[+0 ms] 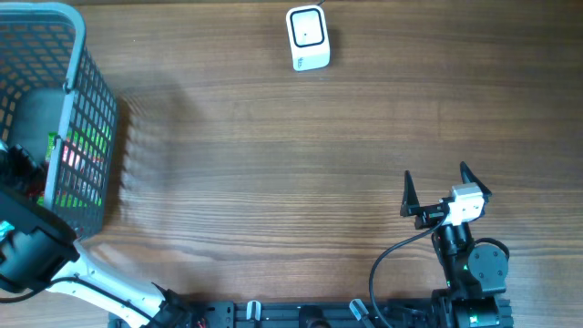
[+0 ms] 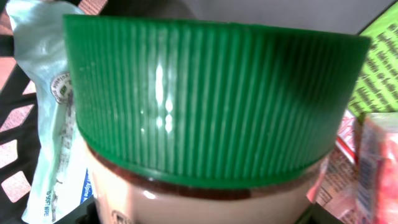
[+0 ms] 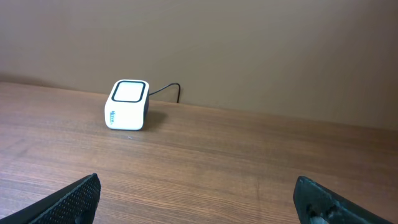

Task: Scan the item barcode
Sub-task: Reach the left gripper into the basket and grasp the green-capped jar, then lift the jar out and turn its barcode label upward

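step: picking item | beige jar with green ribbed plastic lid (image 2: 211, 99) sits in grey mesh basket (image 1: 91, 109) | left tool (image 1: 16, 169) at jar, grip cannot tell | right tool (image 1: 435, 173) wide, empty | next: secure jar, lift out, face barcode to white box scanner (image 1: 307, 38) on tabletop (image 1: 273, 182)

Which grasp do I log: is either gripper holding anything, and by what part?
Right gripper: open, empty. Left gripper: fingers unseen, facing green jar lid; cannot tell.

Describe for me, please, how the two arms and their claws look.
The right arm is black, with a white camera block at the wrist, a looping black cable and a green light. Its claw has two black pointed fingers. The left arm shows a white link and a black joint.
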`<state>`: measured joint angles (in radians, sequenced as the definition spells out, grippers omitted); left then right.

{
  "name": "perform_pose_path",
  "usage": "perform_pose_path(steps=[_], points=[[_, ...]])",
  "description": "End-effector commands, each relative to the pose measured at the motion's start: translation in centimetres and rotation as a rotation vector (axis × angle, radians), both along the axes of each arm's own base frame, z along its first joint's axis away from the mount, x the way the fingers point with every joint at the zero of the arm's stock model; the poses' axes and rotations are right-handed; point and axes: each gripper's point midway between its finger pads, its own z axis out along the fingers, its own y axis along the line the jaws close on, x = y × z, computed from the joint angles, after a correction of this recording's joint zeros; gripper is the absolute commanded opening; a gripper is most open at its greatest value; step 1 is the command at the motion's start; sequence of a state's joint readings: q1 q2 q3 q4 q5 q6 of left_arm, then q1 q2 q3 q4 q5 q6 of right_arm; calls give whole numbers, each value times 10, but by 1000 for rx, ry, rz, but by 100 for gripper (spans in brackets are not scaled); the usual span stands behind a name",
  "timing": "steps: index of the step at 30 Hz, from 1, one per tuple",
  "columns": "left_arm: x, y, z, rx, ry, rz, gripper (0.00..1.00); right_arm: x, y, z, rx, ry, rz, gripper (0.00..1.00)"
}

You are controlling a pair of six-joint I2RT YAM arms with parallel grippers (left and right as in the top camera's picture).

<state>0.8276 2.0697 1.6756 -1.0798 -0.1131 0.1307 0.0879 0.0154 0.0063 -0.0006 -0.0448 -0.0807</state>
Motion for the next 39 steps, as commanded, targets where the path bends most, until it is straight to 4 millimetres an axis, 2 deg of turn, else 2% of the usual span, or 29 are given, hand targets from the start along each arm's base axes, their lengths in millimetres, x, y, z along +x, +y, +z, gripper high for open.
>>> perform_pose_path(steps=[1, 3, 4, 8, 10, 12, 14, 15, 17, 19, 20, 22, 24, 28, 30, 31, 33, 35, 39], points=[[25, 5, 45, 39, -161, -1, 53, 0, 1, 1, -5, -8, 5, 100], [36, 4, 76, 67, -251, 12, 52, 0, 1, 1, -4, -8, 5, 100], [47, -1, 103, 78, -334, -11, 52, 0, 1, 1, -5, -8, 5, 100], [66, -26, 169, 107, -529, -43, 51, 0, 1, 1, -5, -8, 5, 100], [77, -60, 220, 131, -666, -129, 53, 0, 1, 1, -5, -8, 5, 100], [81, -91, 259, 164, -761, -186, 54, 0, 1, 1, -5, -8, 5, 100], [82, -134, 297, 193, -844, -284, 54, 0, 1, 1, -5, -8, 5, 100], [81, -155, 312, 199, -878, -331, 55, 0, 1, 1, -5, -8, 5, 100], [74, -214, 340, 187, -949, -462, 55, 0, 1, 1, -5, -8, 5, 100], [66, -256, 347, 147, -965, -547, 56, 0, 1, 1, -5, -8, 5, 100], [61, -276, 346, 109, -959, -576, 55, 0, 1, 1, -5, -8, 5, 100], [49, -319, 330, -14, -898, -639, 54, 0, 1, 1, -5, -8, 5, 100], [32, -360, 299, -147, -773, -693, 52, 0, 1, 1, -5, -8, 5, 100], [12, -420, 236, -300, -570, -786, 49, 0, 1, 1, -5, -8, 5, 100], [6, -454, 188, -366, -482, -807, 49, 0, 1, 1, -5, -8, 5, 100], [0, -476, 151, -404, -430, -809, 49, 0, 1, 1, -5, -8, 5, 100], [-12, -505, 107, -447, -375, -819, 49, 0, 1, 1, -4, -8, 5, 100], [-29, -535, 66, -480, -331, -867, 49, 0, 0, 1, -5, -8, 5, 100], [-65, -594, -1, -519, -243, -969, 50, 0, 1, 1, -5, -8, 5, 100]])
